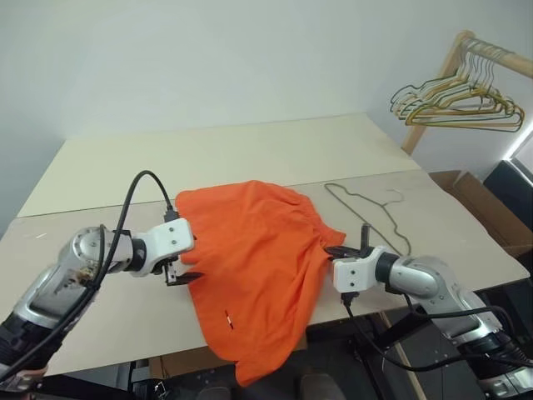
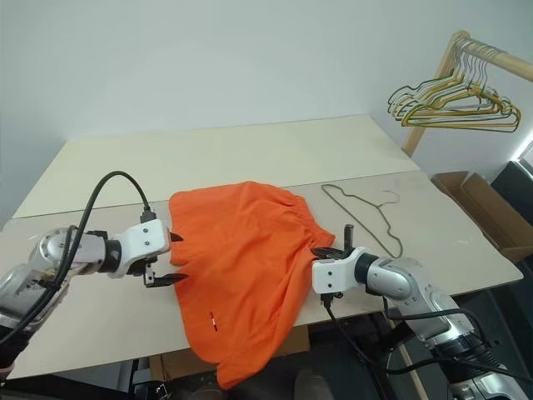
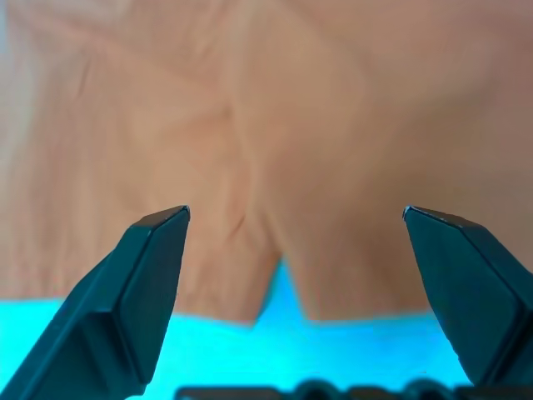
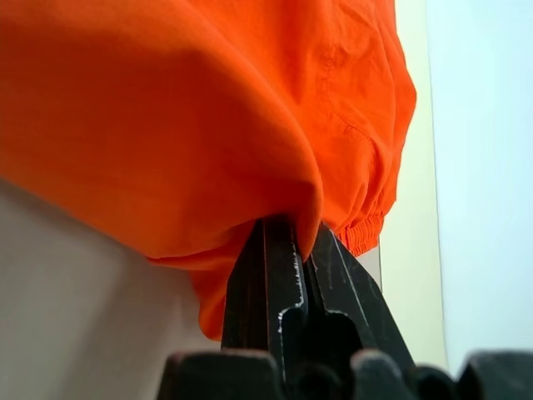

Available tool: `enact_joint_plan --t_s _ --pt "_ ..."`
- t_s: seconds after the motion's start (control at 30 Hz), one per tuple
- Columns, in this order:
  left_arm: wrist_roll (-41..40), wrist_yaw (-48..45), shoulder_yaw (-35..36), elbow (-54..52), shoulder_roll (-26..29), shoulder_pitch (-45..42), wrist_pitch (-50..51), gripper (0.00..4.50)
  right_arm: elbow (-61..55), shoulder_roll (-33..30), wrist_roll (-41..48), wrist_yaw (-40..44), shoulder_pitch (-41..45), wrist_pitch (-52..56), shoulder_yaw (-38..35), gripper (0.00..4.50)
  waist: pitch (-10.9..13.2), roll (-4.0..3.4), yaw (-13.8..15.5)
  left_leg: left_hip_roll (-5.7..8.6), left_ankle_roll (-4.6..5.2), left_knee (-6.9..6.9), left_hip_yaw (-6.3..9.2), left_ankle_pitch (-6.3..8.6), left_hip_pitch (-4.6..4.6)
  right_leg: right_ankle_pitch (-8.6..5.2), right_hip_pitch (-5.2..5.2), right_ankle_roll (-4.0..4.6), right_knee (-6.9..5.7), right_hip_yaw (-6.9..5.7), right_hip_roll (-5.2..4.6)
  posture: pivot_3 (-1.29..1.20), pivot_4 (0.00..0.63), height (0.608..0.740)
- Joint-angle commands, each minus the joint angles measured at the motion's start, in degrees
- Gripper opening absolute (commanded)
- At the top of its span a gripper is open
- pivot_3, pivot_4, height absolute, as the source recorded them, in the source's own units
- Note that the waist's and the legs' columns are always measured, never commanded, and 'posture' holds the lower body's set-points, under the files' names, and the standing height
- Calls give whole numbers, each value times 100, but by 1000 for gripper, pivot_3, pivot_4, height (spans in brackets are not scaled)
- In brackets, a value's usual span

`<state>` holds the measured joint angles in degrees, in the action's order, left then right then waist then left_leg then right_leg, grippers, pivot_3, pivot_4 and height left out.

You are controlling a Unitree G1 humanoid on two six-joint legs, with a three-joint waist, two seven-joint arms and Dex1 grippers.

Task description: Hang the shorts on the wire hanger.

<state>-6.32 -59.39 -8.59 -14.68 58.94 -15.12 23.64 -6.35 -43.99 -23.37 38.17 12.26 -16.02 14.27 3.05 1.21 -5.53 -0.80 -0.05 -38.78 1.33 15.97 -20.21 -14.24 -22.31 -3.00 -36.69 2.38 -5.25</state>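
**Shorts spread on the counter, hanger not yet used**

Left eye view, read from left to right: the left gripper (image 1: 185, 272) hovers at the left edge of the shorts (image 1: 254, 267) with its jaws released and wide apart, holding nothing. The shorts lie flat on the counter (image 1: 208, 158), their gathered waistband toward the right side and the leg hems toward the left, and one leg hangs over the near edge. Their long axis runs from far to near, slanting a little. A small white tag sits low on the near leg.

At the shorts' right edge, the right gripper (image 1: 336, 252) has its jaws clenched on a fold of orange fabric.

Just beyond the right gripper, the wire hanger (image 1: 366, 210) lies flat on the counter, just beside the shorts, its hook pointing to the right and its wide bar nearest the waistband.

By my judgement the task is at an early stage: the hanger is untouched and threading the shorts over it is still to do.
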Motion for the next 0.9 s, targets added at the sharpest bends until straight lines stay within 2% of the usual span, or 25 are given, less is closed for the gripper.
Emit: enact_joint_plan --t_s 0.03,0.27,0.57,0.8,0.9 --pt "648 190 -155 365 39 -188 -678 4465 -214 22 132 -19 45 38 -189 0 0 0 8 0 0 0 0 0 0 0 0 0 0 0 -1 -103 0 740" --pt "1985 800 -891 1586 -548 -826 -1312 4465 -310 62 147 15 17 106 -191 0 -3 5 8 1 0 -3 0 0 -2 1 0 0 -3 -1 1 -113 0 740" --pt "2563 725 -1379 3031 -1186 -1666 -2037 4465 -398 109 137 13 39 224 -198 0 -15 12 1 2 0 -7 0 0 -1 2 1 -1 -6 -2 0 -138 0 740" --pt "3225 1596 -1561 4785 -1834 -2551 -2539 4465 -542 261 127 17 88 389 -176 0 -43 18 0 6 0 -12 3 0 1 4 7 -4 -5 -4 -1 -147 0 740" --pt "3407 1894 -1587 5322 -1952 -2802 -2777 4465 -639 314 122 45 56 460 -155 0 -45 18 -16 5 0 -11 4 0 1 4 6 -5 -4 -4 0 -151 0 740"
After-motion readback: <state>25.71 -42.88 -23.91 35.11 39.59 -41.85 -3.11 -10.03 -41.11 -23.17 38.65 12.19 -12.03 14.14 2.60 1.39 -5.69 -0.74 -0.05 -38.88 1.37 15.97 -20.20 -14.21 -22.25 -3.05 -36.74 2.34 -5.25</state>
